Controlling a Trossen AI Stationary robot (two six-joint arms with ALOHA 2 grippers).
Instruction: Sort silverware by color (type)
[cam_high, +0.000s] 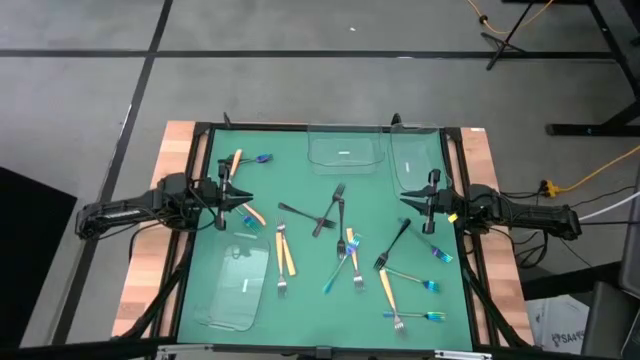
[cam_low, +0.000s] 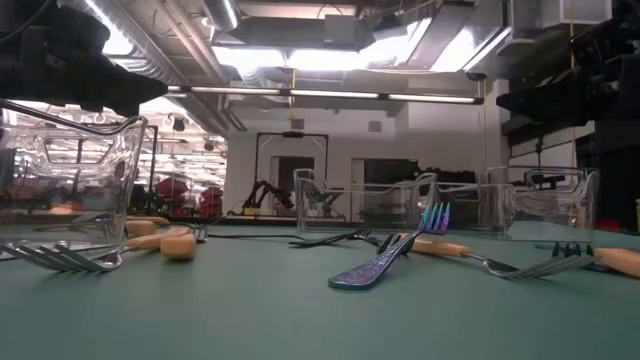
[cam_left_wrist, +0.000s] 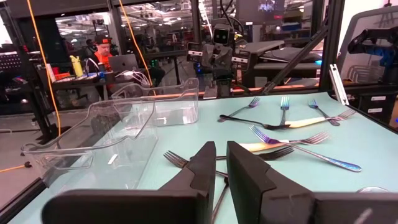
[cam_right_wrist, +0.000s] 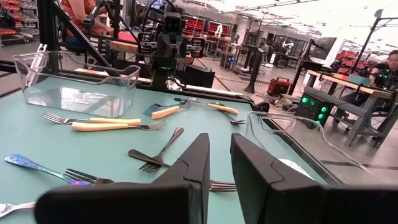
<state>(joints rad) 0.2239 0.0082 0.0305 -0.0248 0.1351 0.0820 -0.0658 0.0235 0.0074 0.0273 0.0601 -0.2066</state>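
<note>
Green mat bears three clear trays (silverware lies outside).

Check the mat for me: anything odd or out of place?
Nothing damaged. The forks lie scattered and crossed on the green mat, none in the three clear trays. Both grippers, left and right, hover empty.

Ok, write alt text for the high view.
Forks lie scattered across a green mat, none yet in the three clear trays. The left end effector and right end effector hover at opposite sides, nearly closed and holding nothing.
</note>
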